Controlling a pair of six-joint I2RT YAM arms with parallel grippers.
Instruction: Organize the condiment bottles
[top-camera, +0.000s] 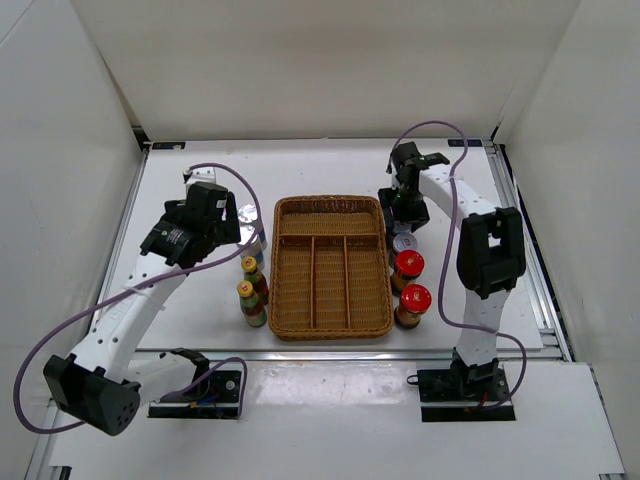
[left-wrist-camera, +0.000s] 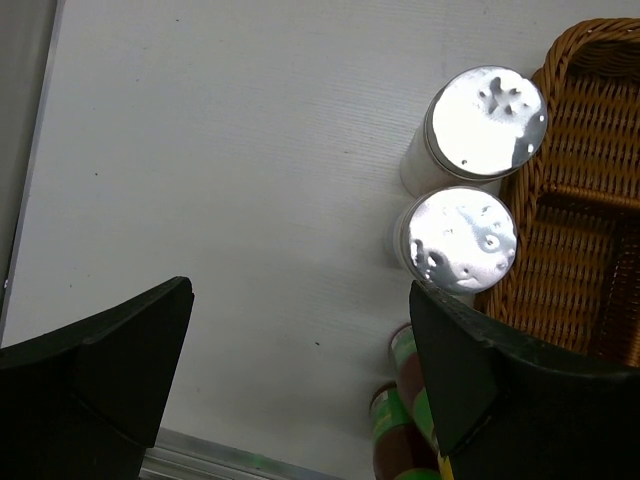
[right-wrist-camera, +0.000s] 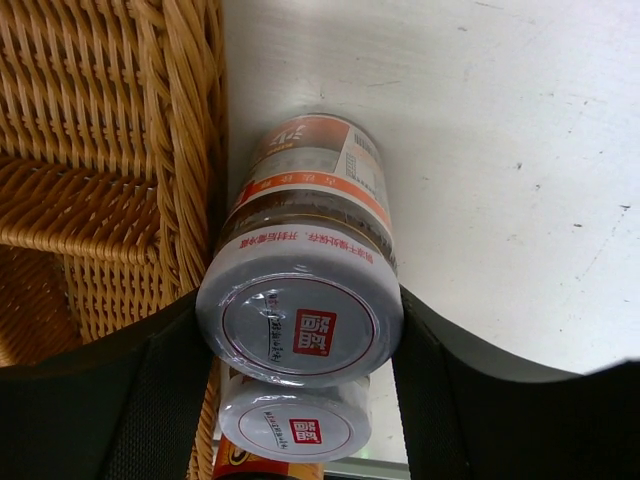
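Right hand (right-wrist-camera: 300, 345) grips grey-lidded jar (right-wrist-camera: 305, 300) (beside tray (right-wrist-camera: 100, 150))

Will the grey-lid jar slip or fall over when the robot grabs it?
Probably stiff: the grey-lid jar looks hard, so the fingers shouldn't squash it. Its smooth round lid might slip. It looks squat, so likely won't tip easily.

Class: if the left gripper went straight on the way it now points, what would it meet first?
Most likely the bare white table, between the open fingers of the left gripper. The nearer silver-capped white bottle stands close beside one finger's path; depth is unclear.
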